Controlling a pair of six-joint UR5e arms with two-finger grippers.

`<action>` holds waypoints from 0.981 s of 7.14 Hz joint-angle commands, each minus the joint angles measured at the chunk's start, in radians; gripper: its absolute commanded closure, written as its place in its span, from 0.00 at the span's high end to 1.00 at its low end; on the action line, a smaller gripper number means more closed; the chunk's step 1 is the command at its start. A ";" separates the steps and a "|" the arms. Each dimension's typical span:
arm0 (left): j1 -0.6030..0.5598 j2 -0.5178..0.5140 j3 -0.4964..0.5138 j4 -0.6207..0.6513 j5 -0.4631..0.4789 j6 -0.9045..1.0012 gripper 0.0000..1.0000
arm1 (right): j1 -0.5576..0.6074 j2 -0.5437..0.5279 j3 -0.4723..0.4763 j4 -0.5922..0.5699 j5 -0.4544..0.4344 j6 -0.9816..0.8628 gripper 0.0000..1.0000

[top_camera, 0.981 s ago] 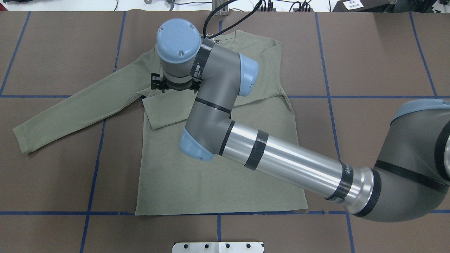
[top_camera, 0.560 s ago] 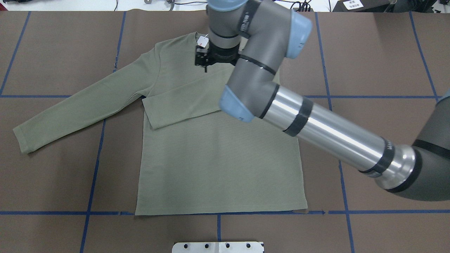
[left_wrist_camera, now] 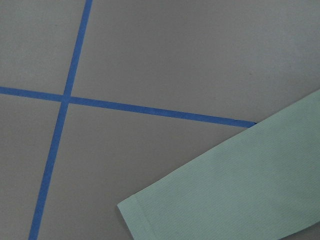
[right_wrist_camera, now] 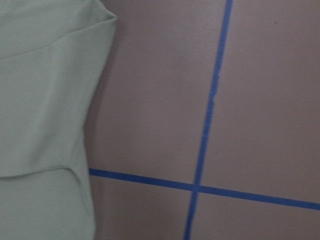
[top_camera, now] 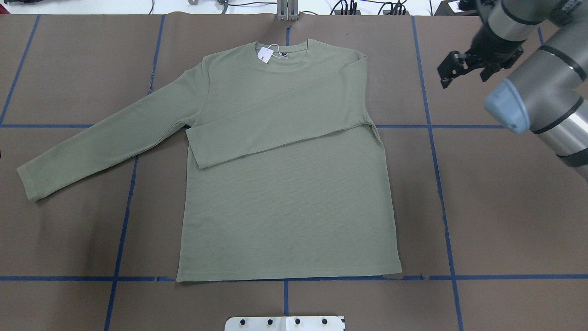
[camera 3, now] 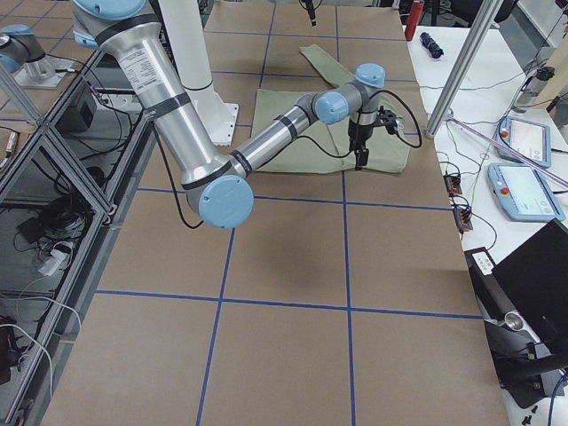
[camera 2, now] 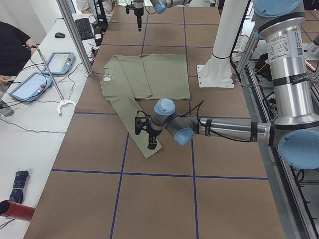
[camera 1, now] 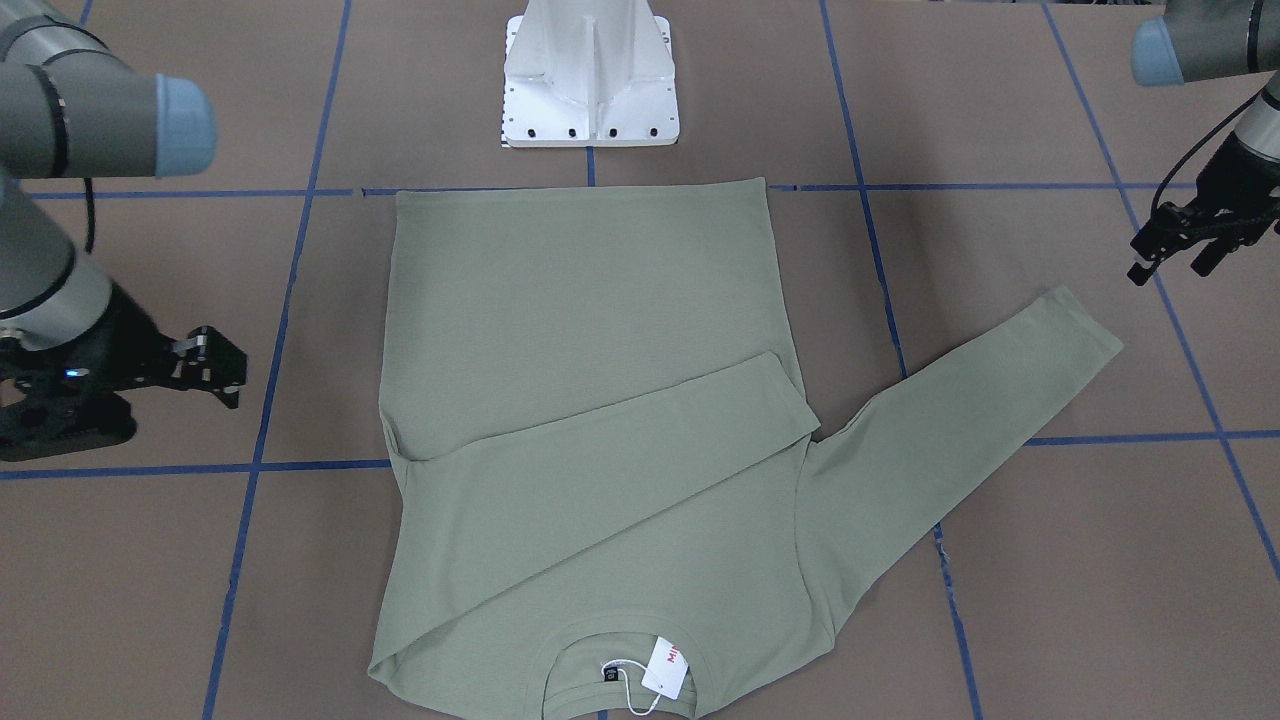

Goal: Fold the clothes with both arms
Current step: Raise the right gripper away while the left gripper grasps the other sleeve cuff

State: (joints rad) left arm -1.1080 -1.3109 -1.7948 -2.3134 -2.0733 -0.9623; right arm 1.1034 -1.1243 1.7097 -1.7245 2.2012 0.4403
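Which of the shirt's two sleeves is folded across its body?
The right sleeve, on the robot's right, lies across the shirt; the left sleeve stretches out on the table.

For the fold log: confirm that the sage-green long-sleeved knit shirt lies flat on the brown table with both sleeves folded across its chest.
Not both. The sage-green knit shirt lies flat on the brown table with only one sleeve folded across its chest; the other sleeve lies stretched out sideways, as the overhead view shows.

Bare table (top_camera: 505, 207) is lying all around the shirt (top_camera: 285, 207). The right gripper (top_camera: 461, 76) is hanging beside its folded side, the left gripper (camera 1: 1170, 268) seemingly over the cuff (top_camera: 27, 184); the pedestal (camera 1: 590, 80) is flanking the hem (top_camera: 285, 277).
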 commanded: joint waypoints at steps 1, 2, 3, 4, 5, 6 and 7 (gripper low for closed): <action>0.100 0.005 0.064 -0.105 0.095 -0.154 1.00 | 0.091 -0.095 0.001 0.005 0.041 -0.162 1.00; 0.168 0.004 0.119 -0.218 0.123 -0.281 1.00 | 0.093 -0.106 0.002 0.006 0.041 -0.167 1.00; 0.260 0.004 0.146 -0.251 0.212 -0.379 1.00 | 0.093 -0.109 0.001 0.006 0.041 -0.167 1.00; 0.296 -0.002 0.155 -0.251 0.225 -0.392 1.00 | 0.093 -0.109 0.001 0.006 0.041 -0.166 1.00; 0.298 -0.004 0.157 -0.250 0.226 -0.388 1.00 | 0.093 -0.107 0.002 0.006 0.040 -0.166 1.00; 0.298 -0.005 0.161 -0.247 0.228 -0.386 0.99 | 0.093 -0.107 0.004 0.006 0.041 -0.166 1.00; 0.298 -0.005 0.164 -0.245 0.233 -0.385 0.99 | 0.093 -0.107 0.005 0.008 0.041 -0.166 1.00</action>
State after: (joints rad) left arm -0.8126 -1.3152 -1.6353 -2.5602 -1.8463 -1.3469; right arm 1.1964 -1.2319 1.7133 -1.7177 2.2423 0.2746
